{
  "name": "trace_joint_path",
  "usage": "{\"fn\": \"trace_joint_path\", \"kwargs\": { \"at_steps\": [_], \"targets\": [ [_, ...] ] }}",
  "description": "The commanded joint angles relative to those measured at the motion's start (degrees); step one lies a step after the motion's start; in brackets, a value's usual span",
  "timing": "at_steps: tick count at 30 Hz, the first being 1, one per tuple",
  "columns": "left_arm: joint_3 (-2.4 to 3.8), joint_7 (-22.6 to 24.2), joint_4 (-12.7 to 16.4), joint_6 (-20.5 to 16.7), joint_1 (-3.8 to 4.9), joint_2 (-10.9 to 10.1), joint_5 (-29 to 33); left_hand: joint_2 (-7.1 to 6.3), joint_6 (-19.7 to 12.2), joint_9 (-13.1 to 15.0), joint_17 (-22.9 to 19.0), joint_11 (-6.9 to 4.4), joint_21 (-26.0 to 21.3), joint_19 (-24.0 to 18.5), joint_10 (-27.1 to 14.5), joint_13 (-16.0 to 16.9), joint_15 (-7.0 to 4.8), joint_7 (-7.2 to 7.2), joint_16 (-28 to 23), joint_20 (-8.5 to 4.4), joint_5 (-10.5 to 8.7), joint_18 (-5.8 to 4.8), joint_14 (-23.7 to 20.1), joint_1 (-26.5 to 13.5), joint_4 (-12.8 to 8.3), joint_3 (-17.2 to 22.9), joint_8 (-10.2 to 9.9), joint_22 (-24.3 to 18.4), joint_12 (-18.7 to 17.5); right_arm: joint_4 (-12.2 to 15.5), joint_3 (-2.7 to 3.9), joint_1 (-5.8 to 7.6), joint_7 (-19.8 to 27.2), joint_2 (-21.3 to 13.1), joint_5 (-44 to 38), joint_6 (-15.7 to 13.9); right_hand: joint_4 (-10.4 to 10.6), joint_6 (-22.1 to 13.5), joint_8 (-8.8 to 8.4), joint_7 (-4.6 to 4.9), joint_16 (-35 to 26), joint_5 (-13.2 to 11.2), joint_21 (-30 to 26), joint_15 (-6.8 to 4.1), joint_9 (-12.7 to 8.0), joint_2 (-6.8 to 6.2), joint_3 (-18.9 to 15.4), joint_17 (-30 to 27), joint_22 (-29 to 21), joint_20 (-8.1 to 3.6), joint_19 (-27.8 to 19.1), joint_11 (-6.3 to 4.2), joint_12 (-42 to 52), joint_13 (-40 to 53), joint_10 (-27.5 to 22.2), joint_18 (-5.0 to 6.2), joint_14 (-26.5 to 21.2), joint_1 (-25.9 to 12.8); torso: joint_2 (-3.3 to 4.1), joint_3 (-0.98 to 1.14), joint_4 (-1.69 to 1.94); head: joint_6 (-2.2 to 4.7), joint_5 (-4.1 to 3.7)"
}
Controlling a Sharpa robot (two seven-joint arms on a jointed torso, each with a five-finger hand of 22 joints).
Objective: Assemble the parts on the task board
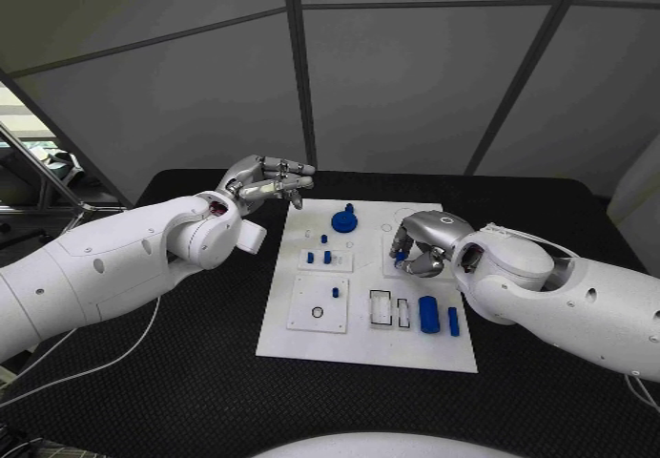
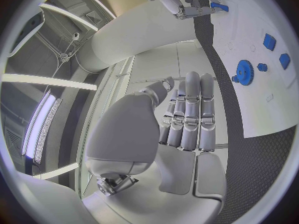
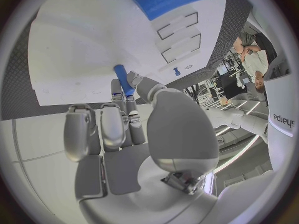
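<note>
Currently I am holding a small blue peg [image 3: 122, 78] pinched between the fingertips of the right hand [image 1: 421, 246], just right of centre in the head view. That hand is hovering over the right-hand middle of the white task board [image 1: 310, 348], and the peg [image 1: 399, 256] is showing as a blue spot under its fingers.

I am keeping the left hand [image 1: 264, 181] raised in the upper left of the frame, off the board's upper left corner; its fingers [image 2: 192, 109] are lying straight and side by side, holding nothing.

On the board I am reading these parts:
- a blue gear [image 1: 344, 221] near the upper edge, also visible at the right of the left wrist view [image 2: 244, 72];
- two short blue pegs [image 1: 319, 258] standing in a small white block left of centre;
- a blue cylinder [image 1: 429, 315] and a thinner blue pin [image 1: 453, 321] lying side by side at the lower right;
- two white plates with cut-out slots [image 1: 388, 311] beside them.
</note>
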Motion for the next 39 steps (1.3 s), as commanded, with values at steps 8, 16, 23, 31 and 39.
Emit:
{"fn": "trace_joint_path", "kwargs": {
  "at_steps": [8, 16, 23, 31, 39],
  "targets": [
    [0.05, 0.2, 0.0, 0.5, -0.02, 0.0, 0.3, 0.51, 0.0, 0.1, -0.1, -0.06, -0.5, -0.1, -0.3, 0.1, 0.36, 0.21, -0.3, 0.16, 0.16, -0.74, -0.2, 0.0, -0.4, 0.0, -0.4, -0.1, -0.2, 5.9, 1.29, 0.11, 1.8, -2.3, 0.4, -6.4, -0.6, 0.4, 0.0, -0.24, 0.3, 0.3, 0.4, -0.5, 0.8, 1.05, 0.4, -0.2, 2.4, -0.6, 1.5, -0.64, -0.2, 0.1, 1.1, -0.92, 0.9, 0.9, -0.07, -0.01, 0.02, -0.09, 0.34],
    [0.05, 0.2, -0.2, 0.6, -0.11, 0.3, 0.3, 0.51, 0.0, 0.1, -0.1, -0.06, -0.5, -0.1, -0.3, 0.1, 0.36, 0.21, -0.3, 0.16, 0.16, -0.74, -0.2, 0.0, -0.4, 0.0, -0.4, -0.1, -0.2, 9.7, 2.05, 0.11, 4.0, -0.6, 3.4, -6.5, -0.9, 0.4, -0.14, -0.19, 0.2, 0.4, 0.3, -0.52, 0.9, 0.83, 0.6, -0.4, 2.3, -0.68, 1.4, -0.62, -0.4, 0.2, 1.1, -0.91, 0.9, 1.1, -0.07, -0.07, 0.08, -0.32, 0.84],
    [0.05, 0.3, -0.3, 0.7, -0.13, 0.6, 0.3, 0.51, 0.0, 0.1, -0.1, -0.06, -0.5, -0.1, -0.3, 0.1, 0.36, 0.21, -0.3, 0.16, 0.16, -0.74, -0.2, 0.0, -0.4, 0.0, -0.4, -0.1, -0.2, 8.6, 0.28, 0.04, 8.6, 4.1, 5.9, -6.1, -1.0, 0.1, -0.38, -0.07, 0.0, 0.6, 0.2, -0.47, 0.9, 0.88, 0.8, -0.6, 2.2, -0.68, 1.3, -0.5, -0.7, 0.2, 0.9, -0.88, 0.8, 1.1, -0.05, -0.1, 0.09, -0.53, 1.32],
    [0.05, 0.2, -0.2, 0.8, -0.12, 1.0, 0.3, 0.51, 0.0, 0.1, -0.1, -0.06, -0.5, -0.1, -0.3, 0.1, 0.36, 0.21, -0.3, 0.16, 0.16, -0.74, -0.2, 0.0, -0.4, 0.0, -0.4, -0.1, -0.2, 5.7, -2.63, -0.46, 11.4, 8.7, 6.9, -5.1, -1.2, -0.2, -0.68, 0.07, 0.0, 0.6, 0.2, -0.38, 1.0, 0.92, 1.0, -0.8, 2.0, -0.64, 1.3, -0.34, -1.1, 0.2, 0.7, -0.86, 0.7, 1.1, -0.05, -0.13, 0.09, -0.83, 2.12],
    [0.06, 0.2, -0.3, 0.9, -0.11, 1.3, 0.3, 0.54, -0.1, 0.1, -0.1, -0.05, -0.5, -0.1, -0.3, 0.2, 0.37, 0.22, -0.4, 0.17, 0.15, -0.74, -0.2, 0.0, -0.4, 0.0, -0.4, -0.1, -0.2, 2.4, -4.1, -0.94, 12.1, 11.5, 6.8, -3.2, -1.2, -0.4, -0.86, 0.16, -0.1, 0.5, 0.1, -0.31, 1.0, 0.92, 1.0, -0.9, 2.0, -0.6, 1.2, -0.24, -1.4, 0.2, 0.5, -0.85, 0.7, 1.1, -0.03, -0.05, 0.02, -1.01, 2.64]
  ]
}}
